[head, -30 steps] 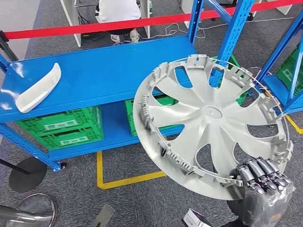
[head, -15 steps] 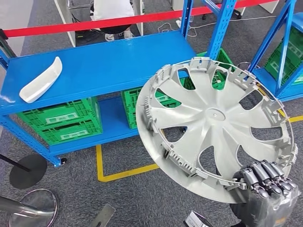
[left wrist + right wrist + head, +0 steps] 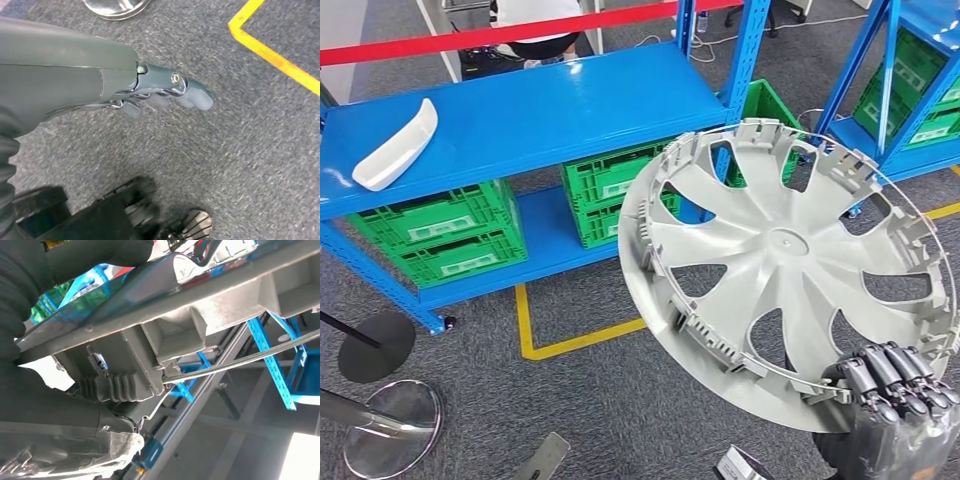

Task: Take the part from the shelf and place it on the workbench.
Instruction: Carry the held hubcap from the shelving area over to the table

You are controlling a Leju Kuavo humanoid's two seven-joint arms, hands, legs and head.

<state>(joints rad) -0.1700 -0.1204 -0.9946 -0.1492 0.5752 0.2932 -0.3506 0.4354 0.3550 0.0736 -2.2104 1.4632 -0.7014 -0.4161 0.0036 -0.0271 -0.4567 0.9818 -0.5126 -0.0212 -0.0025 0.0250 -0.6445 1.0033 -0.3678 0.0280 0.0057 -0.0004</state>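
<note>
A large silver-grey wheel cover [image 3: 780, 250] with spoke openings is held tilted in the air, its ribbed back toward me. My right hand [image 3: 890, 385] grips its lower rim at the bottom right, dark fingers curled over the edge. In the right wrist view the cover's rim [image 3: 211, 285] lies across the hand, with the fingers [image 3: 109, 385] pressed under it. My left hand [image 3: 166, 92] hangs over the grey carpet, fingers stretched out and holding nothing.
A low blue rack [image 3: 546, 110] stands ahead on the left, with a white curved part [image 3: 395, 145] on its top board and green crates [image 3: 448, 235] beneath. Another blue rack [image 3: 893, 90] is at right. Red barrier tape [image 3: 509, 35], stanchion bases [image 3: 392, 440] and a yellow floor line [image 3: 576, 335] lie around.
The whole picture has shifted: my view has turned, sliding the blue rack up and left. The wheel cover stays in my right hand, slightly lower and further right in view.
</note>
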